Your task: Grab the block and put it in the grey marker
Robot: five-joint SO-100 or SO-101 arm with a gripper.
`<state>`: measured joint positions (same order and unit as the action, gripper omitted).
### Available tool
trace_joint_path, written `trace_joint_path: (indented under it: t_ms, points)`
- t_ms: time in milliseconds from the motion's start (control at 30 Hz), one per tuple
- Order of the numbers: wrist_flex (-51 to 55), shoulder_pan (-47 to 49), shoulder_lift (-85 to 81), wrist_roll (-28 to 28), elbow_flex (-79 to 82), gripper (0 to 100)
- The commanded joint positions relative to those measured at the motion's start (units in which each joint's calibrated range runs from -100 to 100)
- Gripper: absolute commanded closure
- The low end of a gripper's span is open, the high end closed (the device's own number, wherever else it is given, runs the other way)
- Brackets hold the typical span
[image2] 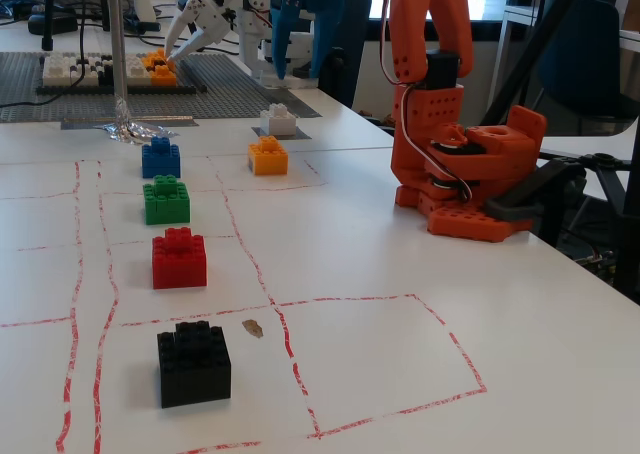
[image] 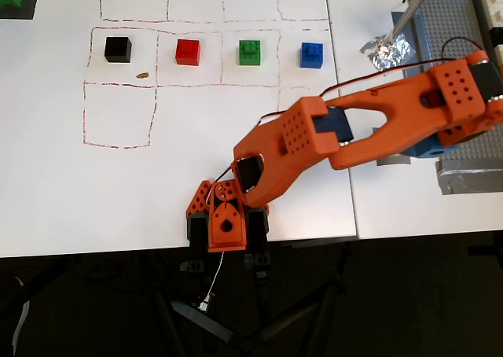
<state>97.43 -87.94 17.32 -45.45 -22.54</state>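
Note:
In the fixed view the white block (image2: 278,121) sits upright on the grey marker (image2: 298,133) at the far side of the table. My gripper (image2: 300,64) hangs above and slightly behind the block. Its blue fingers (image2: 283,29) are spread open, with nothing between them and clear of the block. In the overhead view my orange arm (image: 377,125) covers the block. Only a sliver of the grey marker (image: 391,160) shows under it there.
An orange brick (image2: 267,156) lies just in front of the marker. Blue (image2: 160,158), green (image2: 166,199), red (image2: 179,258) and black (image2: 193,362) bricks form a row inside red-lined squares. Crumpled foil (image2: 135,129) and a grey studded baseplate (image2: 220,84) lie behind. The arm's base (image2: 470,184) stands at the right.

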Motion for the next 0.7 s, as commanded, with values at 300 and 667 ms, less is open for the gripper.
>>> trace_joint_path:
  t_ms: [300, 667]
  points:
    - [0.86, 26.14, -33.04, 7.08, 30.61, 100]
    - [-13.02, 53.93, -47.87, 28.67, 52.64, 100]
